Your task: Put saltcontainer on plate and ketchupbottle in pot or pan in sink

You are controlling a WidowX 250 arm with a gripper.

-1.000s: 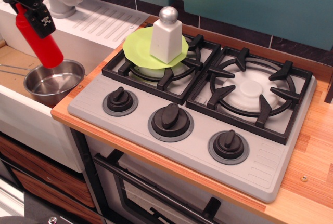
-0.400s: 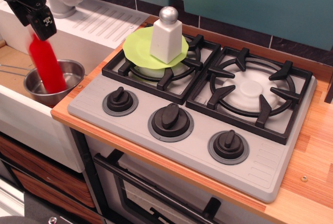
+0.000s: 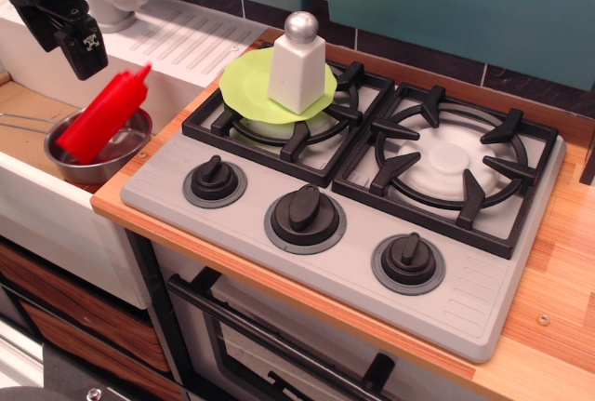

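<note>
No readable text, brand or number is found anywhere. Only a small white mark is seen on the black gripper point(image 3: 79, 43), too blurred to be made out. The stove knobs point(image 3: 305, 211), to its lower right, are unmarked.

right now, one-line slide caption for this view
Ketchup bottle lies tilted in the pot; salt shaker stands on the plate; hand above.

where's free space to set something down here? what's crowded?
Free: the right burner grate, the ribbed drainboard behind the sink, and the wood counter at far right. Crowded: the pot holding the ketchupbottle, and the plate under the saltcontainer.
</note>
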